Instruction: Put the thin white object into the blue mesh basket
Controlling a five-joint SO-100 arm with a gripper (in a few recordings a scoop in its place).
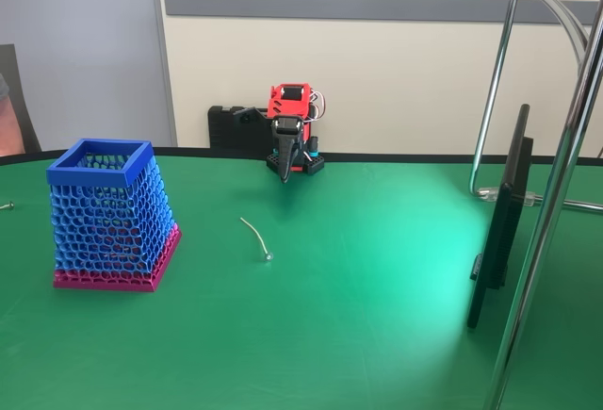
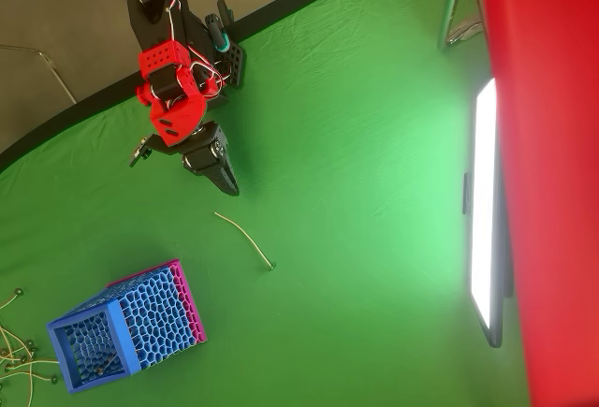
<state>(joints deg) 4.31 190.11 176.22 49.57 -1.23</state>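
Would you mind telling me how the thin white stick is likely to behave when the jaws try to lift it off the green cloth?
The thin white object looks very slender and lies flat, so it is probably light and hard to pinch. Its slight curve suggests it may flex, or pivot rather than roll, if nudged.

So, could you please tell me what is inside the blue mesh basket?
Nothing definite shows inside the blue mesh basket; mesh walls blur its floor. The thin white object lies outside on the table.
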